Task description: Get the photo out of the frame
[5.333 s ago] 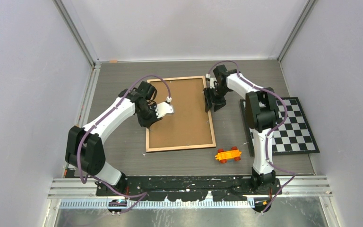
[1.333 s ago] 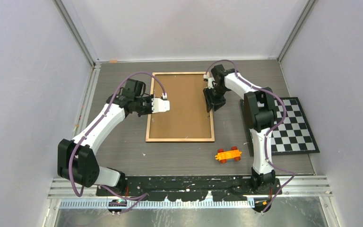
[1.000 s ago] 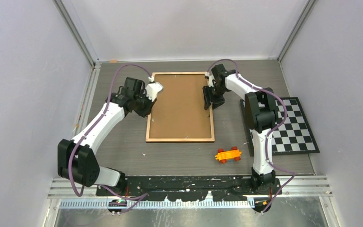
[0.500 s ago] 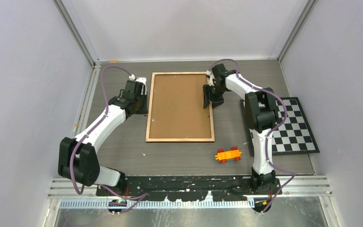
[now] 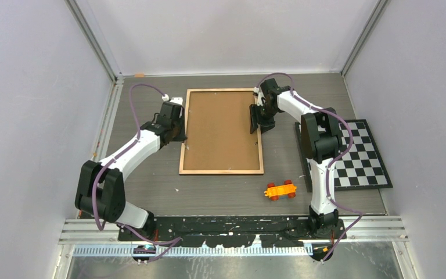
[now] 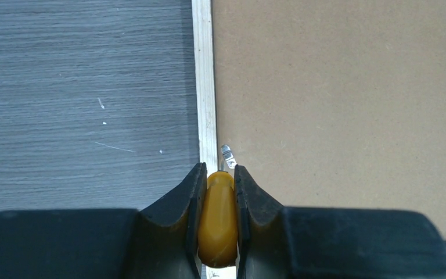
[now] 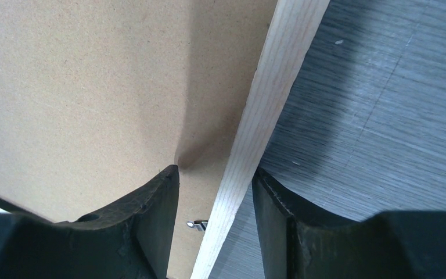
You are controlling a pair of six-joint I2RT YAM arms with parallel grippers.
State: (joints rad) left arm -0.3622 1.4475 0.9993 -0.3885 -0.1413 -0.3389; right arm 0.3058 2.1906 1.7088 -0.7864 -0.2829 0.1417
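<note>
Top external view, frame (image 5: 220,131) lying back up on the table (image 5: 151,186), photo hidden underneath, left gripper (image 6: 219,174) pinching a small yellow piece (image 6: 218,215) at the left rim beside a metal tab (image 6: 227,157), right gripper (image 7: 216,174) straddling the right rim, jaws apart, not clamping.

A: Right wrist cam, status?
B: right gripper (image 7: 216,174) jaws apart, straddling the wooden rim (image 7: 270,93) of the frame (image 7: 122,64). One finger (image 7: 151,215) sits over the brown backing (image 7: 58,122) with a gap to the rim. The other is on the table (image 7: 383,116) side, right at the rim's outer edge.
A: Anything else?
B: Small metal tab (image 7: 197,224) between them (partly hidden).
</note>
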